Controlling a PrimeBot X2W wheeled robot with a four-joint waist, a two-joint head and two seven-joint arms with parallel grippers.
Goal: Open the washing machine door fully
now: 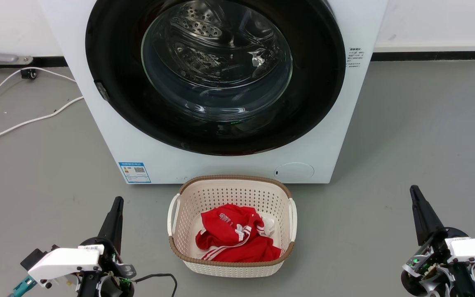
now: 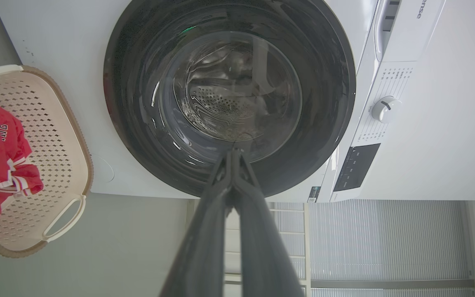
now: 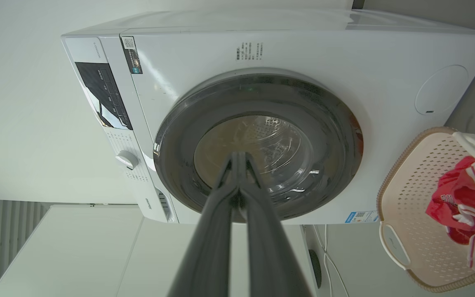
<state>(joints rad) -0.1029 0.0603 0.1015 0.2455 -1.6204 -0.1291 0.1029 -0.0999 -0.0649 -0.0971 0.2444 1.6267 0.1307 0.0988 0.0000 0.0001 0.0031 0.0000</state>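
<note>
The white washing machine [image 1: 138, 140] [image 2: 56, 49] [image 3: 344, 53] stands straight ahead. Its round glossy black washing machine door [image 1: 109, 62] [image 2: 328, 82] [image 3: 336, 123] lies flat against the front, and the steel drum shows through its glass window. My left gripper [image 1: 118, 199] [image 2: 234, 152] hovers low at the left, well short of the machine, fingers pressed together and empty. My right gripper [image 1: 414, 188] [image 3: 237, 154] hovers low at the right, also shut on nothing. Both point toward the machine.
A cream perforated laundry basket [image 1: 221, 194] [image 2: 56, 136] [image 3: 410, 198] holding red clothing [image 1: 237, 239] sits on the grey floor between my grippers, right before the machine. White cables [image 1: 23, 121] trail on the floor at the left. A dial [image 2: 386, 109] sits on the control panel.
</note>
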